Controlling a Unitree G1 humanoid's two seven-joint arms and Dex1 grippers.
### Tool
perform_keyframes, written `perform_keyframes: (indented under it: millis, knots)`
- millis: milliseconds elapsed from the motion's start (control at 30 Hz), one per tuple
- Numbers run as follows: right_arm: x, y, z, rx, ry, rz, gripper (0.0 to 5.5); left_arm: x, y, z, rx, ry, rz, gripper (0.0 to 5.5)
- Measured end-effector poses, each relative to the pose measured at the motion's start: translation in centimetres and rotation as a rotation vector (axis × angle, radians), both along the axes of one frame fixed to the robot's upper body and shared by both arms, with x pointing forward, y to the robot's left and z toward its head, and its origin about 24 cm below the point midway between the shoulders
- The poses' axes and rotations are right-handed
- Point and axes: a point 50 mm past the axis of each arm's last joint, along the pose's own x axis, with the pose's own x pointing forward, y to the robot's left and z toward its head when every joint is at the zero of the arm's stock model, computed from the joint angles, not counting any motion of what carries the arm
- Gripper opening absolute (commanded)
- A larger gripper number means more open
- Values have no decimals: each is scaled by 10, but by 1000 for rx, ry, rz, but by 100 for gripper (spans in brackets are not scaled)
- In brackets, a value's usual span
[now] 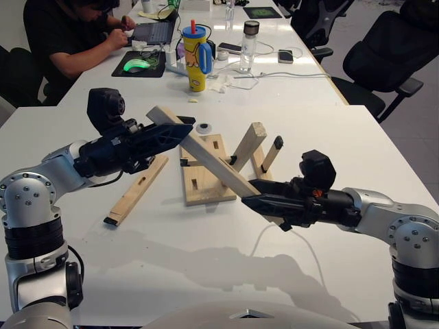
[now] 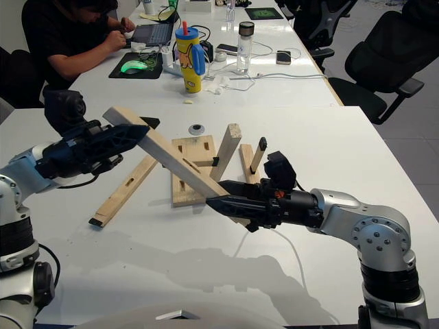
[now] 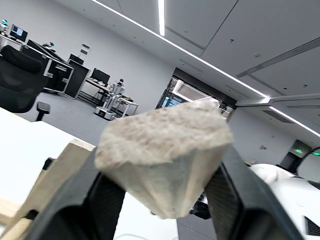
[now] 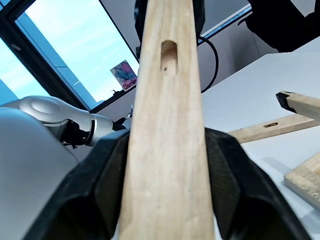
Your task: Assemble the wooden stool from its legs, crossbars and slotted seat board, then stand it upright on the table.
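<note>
Both grippers are clamped on one leg point(image 1: 212, 163), the left gripper point(image 1: 182, 131) at its raised end, the right gripper point(image 1: 255, 196) at its low end, above the slotted seat board point(image 1: 199, 193). The right gripper should let go next, leaving the leg to the left gripper.

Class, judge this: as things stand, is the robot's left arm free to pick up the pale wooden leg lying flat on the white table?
Probably not yet: the left gripper is shut on the raised wooden beam, which the right gripper also grips. Nothing else blocks the flat wooden leg.
</note>
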Motion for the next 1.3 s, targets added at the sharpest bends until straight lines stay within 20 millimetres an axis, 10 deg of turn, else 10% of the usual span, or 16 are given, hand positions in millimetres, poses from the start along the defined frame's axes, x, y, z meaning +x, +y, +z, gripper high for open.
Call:
perform_keyframes:
  millis: [667, 967, 1300]
  knots:
    - [10, -2, -60, -334, -54, -179, 347, -8, 64, -27, 338, 83, 197, 207]
    - [17, 52, -106, -456, -167, -234, 347, 4, 105, -16, 495, -14, 320, 207]
    - [52, 77, -130, -675, -461, -324, 347, 26, 102, -9, 576, -135, 357, 207]
